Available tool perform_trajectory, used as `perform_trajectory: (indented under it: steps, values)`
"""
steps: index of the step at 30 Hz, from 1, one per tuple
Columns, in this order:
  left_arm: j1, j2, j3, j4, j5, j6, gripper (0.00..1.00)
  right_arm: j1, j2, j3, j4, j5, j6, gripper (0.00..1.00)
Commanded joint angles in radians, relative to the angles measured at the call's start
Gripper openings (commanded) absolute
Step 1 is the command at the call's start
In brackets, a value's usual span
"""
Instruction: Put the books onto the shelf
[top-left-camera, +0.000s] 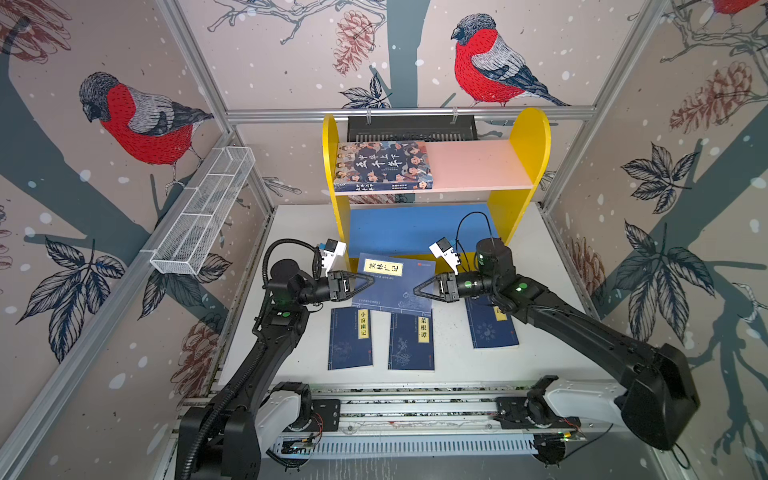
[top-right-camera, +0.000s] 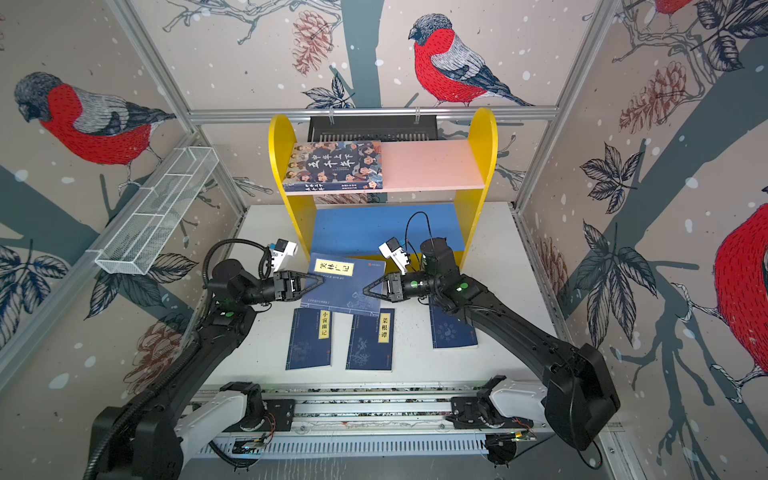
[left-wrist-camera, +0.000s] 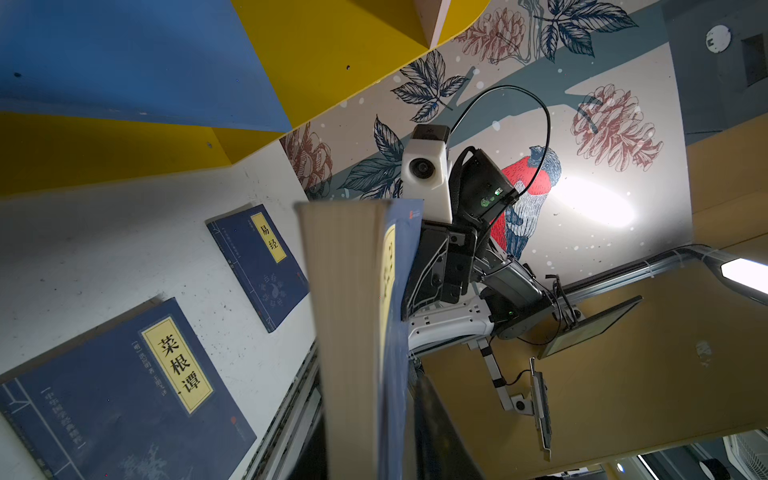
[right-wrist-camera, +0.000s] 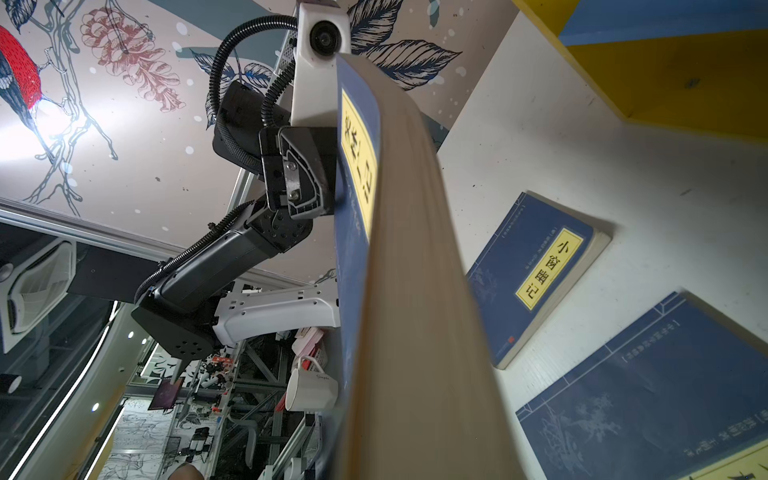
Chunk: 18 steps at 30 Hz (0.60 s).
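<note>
Left gripper (top-left-camera: 370, 279) and right gripper (top-left-camera: 416, 291) clamp opposite edges of a thin navy-blue book with yellow title label (top-left-camera: 392, 289) (clear of the white tabletop (top-left-camera: 457, 361)). It hangs just before the yellow two-tier shelf (top-left-camera: 530, 137).

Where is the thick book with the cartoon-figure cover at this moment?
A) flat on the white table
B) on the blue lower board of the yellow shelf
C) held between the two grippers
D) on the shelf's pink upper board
D: the thick cartoon-cover book lies flat at the left end of the pink upper board of the yellow shelf; the left gripper and right gripper hold a thin navy-blue book.
</note>
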<state>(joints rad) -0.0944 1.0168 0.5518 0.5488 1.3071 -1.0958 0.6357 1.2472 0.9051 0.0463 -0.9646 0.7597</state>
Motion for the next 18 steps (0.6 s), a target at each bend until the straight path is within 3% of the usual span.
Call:
perform_trajectory:
  steps: [1,6,10,12,13,15,18]
  values:
    - [-0.002,0.002,0.003,0.063,-0.003,-0.013,0.17,0.001,0.013,0.018,0.025,-0.016,-0.024,0.04]
    - [-0.003,0.004,0.007,0.053,-0.003,-0.018,0.01,0.002,0.034,0.022,0.026,-0.017,-0.031,0.05]
    - [-0.002,-0.010,-0.001,0.062,0.000,-0.018,0.00,0.002,0.045,0.020,0.035,-0.019,-0.030,0.06]
    - [-0.002,-0.008,-0.004,0.062,-0.003,-0.019,0.00,0.000,0.050,0.020,0.035,-0.014,-0.029,0.12]
    - [-0.001,-0.008,-0.004,0.062,-0.007,-0.019,0.00,0.001,0.053,0.021,0.036,-0.012,-0.028,0.17]
    - [0.002,-0.002,-0.003,0.064,-0.022,-0.015,0.00,-0.004,0.058,0.022,0.039,0.006,-0.022,0.42]
    - [0.021,0.024,0.023,0.065,-0.031,-0.023,0.00,-0.011,0.048,-0.023,0.112,0.037,0.031,0.53]
